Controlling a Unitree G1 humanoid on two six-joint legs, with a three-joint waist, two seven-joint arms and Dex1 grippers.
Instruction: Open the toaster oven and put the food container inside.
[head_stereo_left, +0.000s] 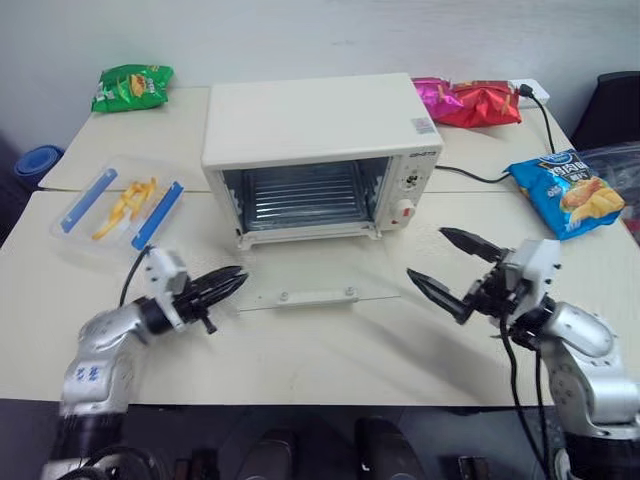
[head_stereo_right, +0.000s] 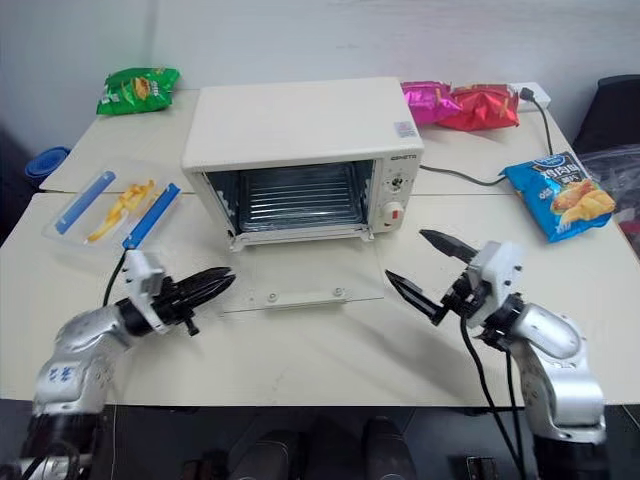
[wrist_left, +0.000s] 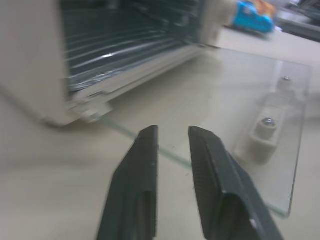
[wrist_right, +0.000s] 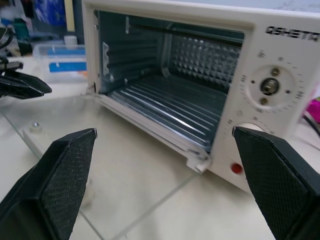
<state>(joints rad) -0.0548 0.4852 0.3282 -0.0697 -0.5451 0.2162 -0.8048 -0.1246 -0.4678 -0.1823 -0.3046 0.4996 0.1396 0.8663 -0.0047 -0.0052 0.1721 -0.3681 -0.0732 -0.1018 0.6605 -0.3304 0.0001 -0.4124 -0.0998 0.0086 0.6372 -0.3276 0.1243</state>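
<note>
Both grippers hover low over the table (head_stereo_left: 330, 350), in front of the oven (head_stereo_left: 320, 150). Left gripper (head_stereo_left: 232, 283) points level toward the flat-lying glass door (head_stereo_left: 320, 290), fingers parted by a narrow gap, grasping nothing. Right gripper (head_stereo_left: 455, 270) angles toward the oven, fingers spread wide and empty. Left of the oven lies the container (head_stereo_left: 120, 205).
</note>
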